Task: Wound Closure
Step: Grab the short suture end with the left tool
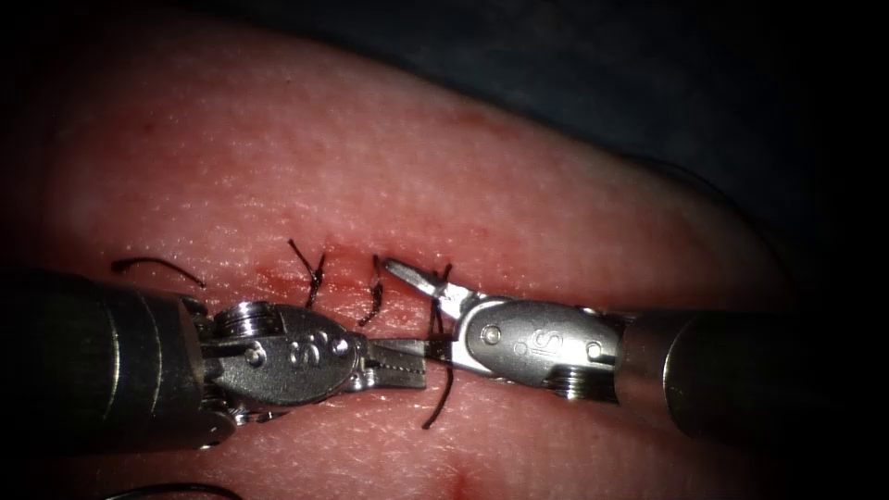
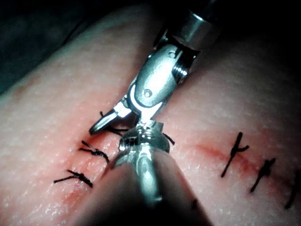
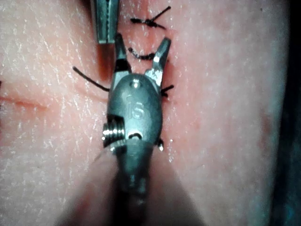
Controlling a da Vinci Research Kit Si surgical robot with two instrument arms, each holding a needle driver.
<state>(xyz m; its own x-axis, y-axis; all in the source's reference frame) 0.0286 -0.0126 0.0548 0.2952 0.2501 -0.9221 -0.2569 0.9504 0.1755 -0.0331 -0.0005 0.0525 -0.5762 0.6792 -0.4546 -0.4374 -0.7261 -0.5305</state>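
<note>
Pink pork-belly tissue (image 1: 389,167) carries the stitched reddish cut (image 1: 278,278); left hand (image 1: 412,363) is closed on black thread (image 1: 443,393) at a knot, right hand (image 1: 426,310) gapes wide astride that strand, holding nothing; curved needle partly seen; a closing blade could clip the knot.

The endoscope view looks down from above and in front of the cut (image 1: 370,278) in the tissue (image 1: 389,157), close enough that both tools span the picture on either side of the cut. The left wrist view looks along its own shaft, very near, at the left tool (image 2: 146,136), with the right tool (image 2: 123,114) beyond it over the cut. The right wrist view looks along its shaft, equally near. All three views share the stitches (image 3: 148,22) on the cut.
</note>
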